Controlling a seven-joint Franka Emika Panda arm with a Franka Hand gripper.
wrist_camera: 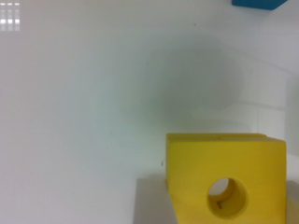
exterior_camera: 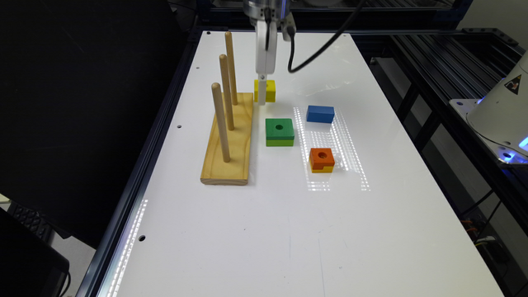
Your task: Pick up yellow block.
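Note:
The yellow block (exterior_camera: 269, 90) is small and square with a round hole through its top, and it sits at the far end of the white table (exterior_camera: 288, 231), just beyond the green block. My gripper (exterior_camera: 262, 98) comes straight down onto it. Up close, the yellow block (wrist_camera: 226, 182) lies between the jaws. One grey finger (wrist_camera: 154, 203) presses against its side, so the gripper (wrist_camera: 224, 205) is shut on it. I cannot tell whether the block rests on the table or hangs just above it.
A wooden base (exterior_camera: 229, 140) with three upright pegs stands right beside the yellow block on the exterior view's left. A green block (exterior_camera: 279, 132), a blue block (exterior_camera: 320, 114) and an orange-topped block (exterior_camera: 321, 160) lie nearby. The table's near half is bare.

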